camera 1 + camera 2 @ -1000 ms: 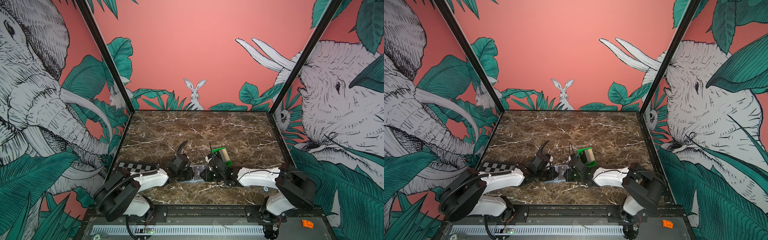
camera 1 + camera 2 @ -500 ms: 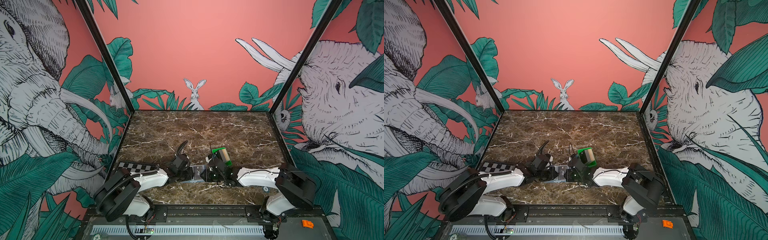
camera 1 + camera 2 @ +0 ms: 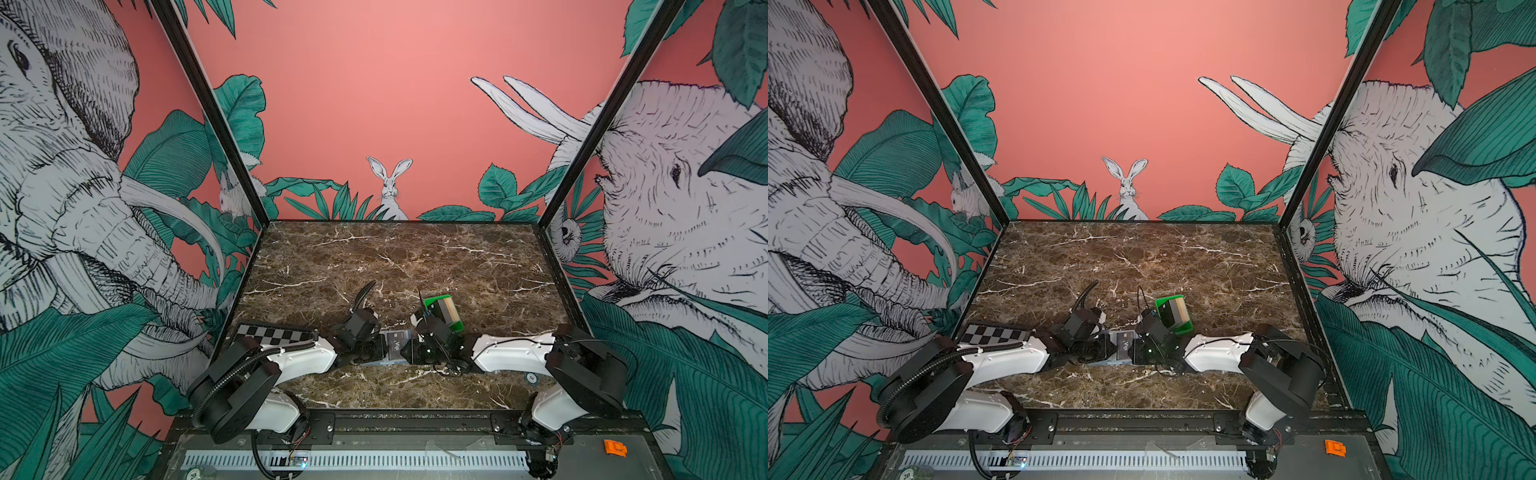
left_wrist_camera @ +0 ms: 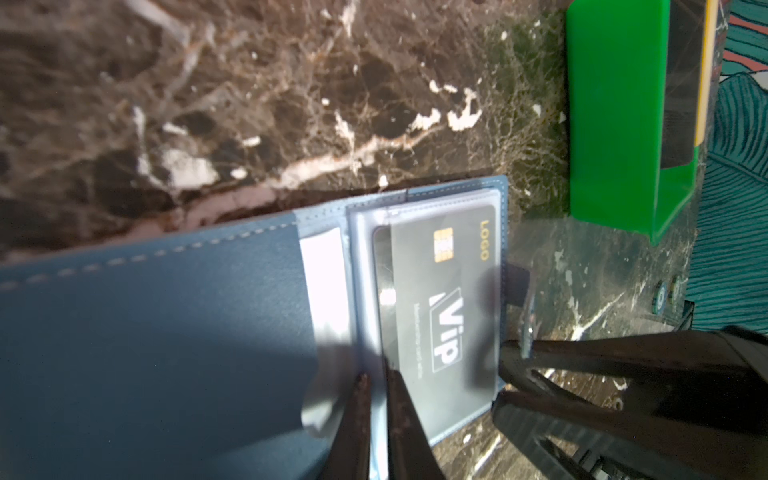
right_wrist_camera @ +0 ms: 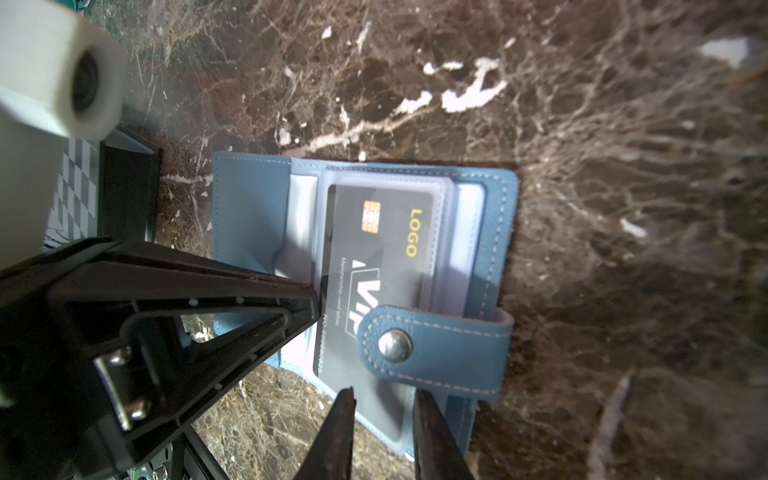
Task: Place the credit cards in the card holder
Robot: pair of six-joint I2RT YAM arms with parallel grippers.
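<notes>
1. The card holder (image 5: 494, 232) lies open on the counter (image 5: 623, 166) between your hands. The VIP card (image 5: 374, 232) appears tucked under its clear sleeve.
2. Your left hand (image 4: 377, 374) is pinched together on that sleeve. Your right hand (image 5: 384, 392) has its fingers slightly apart and clamps nothing; the holder lies just ahead.
3. The card is likely light, stiff and slick, so take its exposed long edge. The sleeves look limp.
4. Count: one holder, one VIP card, and two cards (image 3: 1177, 309) in one green tray (image 4: 615, 104) beyond your right hand.
</notes>
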